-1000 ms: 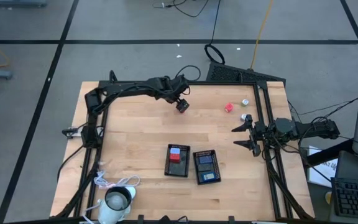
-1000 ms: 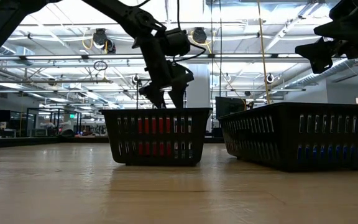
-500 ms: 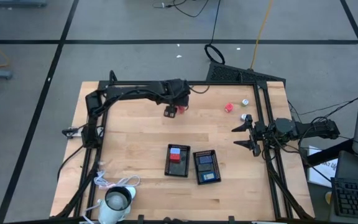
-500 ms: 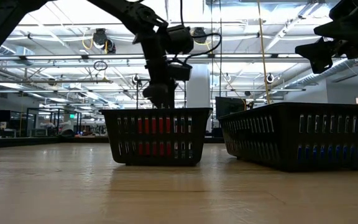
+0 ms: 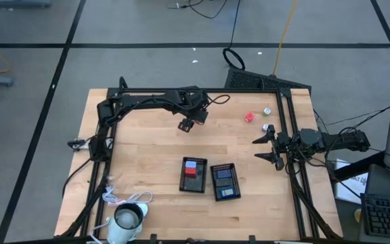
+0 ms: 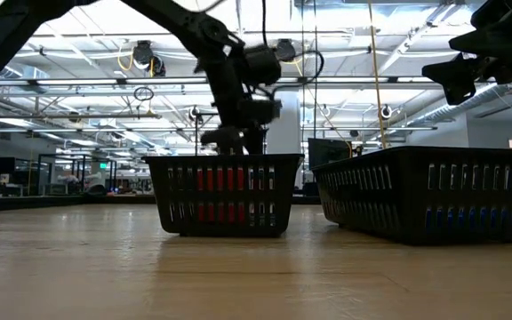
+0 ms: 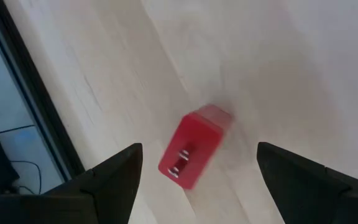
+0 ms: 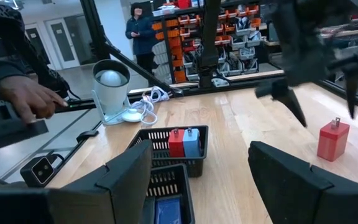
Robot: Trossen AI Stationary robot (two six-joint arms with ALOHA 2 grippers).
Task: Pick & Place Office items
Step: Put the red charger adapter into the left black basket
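Movement first: in the high view your left gripper [image 5: 188, 125] has slid a little way toward the front over the light wooden table [image 5: 147, 156], staying near the middle. A bit of red showed at its tip a moment ago, but now the gripper hides it from above. Your right gripper [image 5: 256, 149] waits by the right edge with its jaws spread and nothing in them, near another tiny red piece [image 5: 249, 116] and two silvery round bits [image 5: 267, 111]. The black tray with red and light blue blocks [image 5: 193, 175] and the black tray with blue blocks [image 5: 225, 181] sit side by side nearer the front. In the low view the left gripper hangs above and behind the first tray and does not touch it. In the left wrist view the small red plastic block [image 7: 194, 149] lies on the wood between the two dark fingers [image 7: 104, 180]. The jaws are spread wide and let go, well clear of it on both sides. In the right wrist view that block rests on the table under the left gripper, well apart from the trays. So you have lined up over the block but not gripped it, and it probably belongs in the tray with the red ones.
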